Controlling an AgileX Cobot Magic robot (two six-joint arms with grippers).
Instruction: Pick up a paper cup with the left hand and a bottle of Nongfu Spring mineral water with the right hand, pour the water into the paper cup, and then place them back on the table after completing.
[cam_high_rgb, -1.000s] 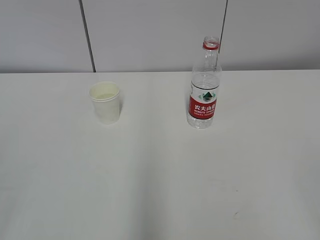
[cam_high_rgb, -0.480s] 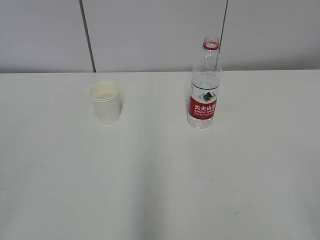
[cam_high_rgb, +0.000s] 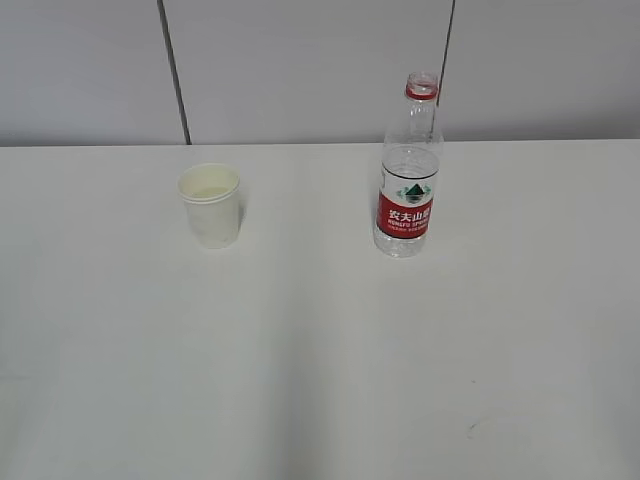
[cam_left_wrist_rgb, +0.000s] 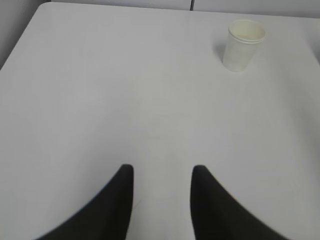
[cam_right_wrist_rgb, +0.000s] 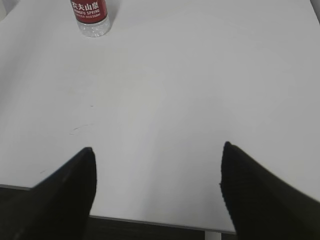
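The left end effector (cam_left_wrist_rgb: 162, 172) hangs above bare worktop with its two black fingers (cam_left_wrist_rgb: 120, 200) parted by a moderate gap and nothing between them; only the fingertips show at the bottom of the left wrist view. The right end effector (cam_right_wrist_rgb: 157, 152) is spread much wider, its dark fingers (cam_right_wrist_rgb: 250, 195) at the two lower corners of the right wrist view, also holding nothing, poised over the near edge of the worktop (cam_right_wrist_rgb: 200, 75). Neither end effector appears in the exterior view. Well ahead of the left fingertips and off to their right stands the paper cup (cam_left_wrist_rgb: 243, 44), upright, white, open at the top, apart from everything else; in the exterior view the same cup (cam_high_rgb: 211, 205) sits left of centre with what looks like a little pale content near its rim. Far ahead of the right fingertips, at the upper left of that wrist view, is the base of the bottle (cam_right_wrist_rgb: 90, 15) with its red label. The exterior view shows the whole bottle (cam_high_rgb: 408, 170) upright on the white worktop (cam_high_rgb: 320, 360), right of the cup and well apart from it, uncapped with a red ring at its neck, clear plastic, the water (cam_high_rgb: 400, 240) visible high in its body. Behind the worktop rises a pale panelled wall (cam_high_rgb: 300, 70) with two dark vertical seams.
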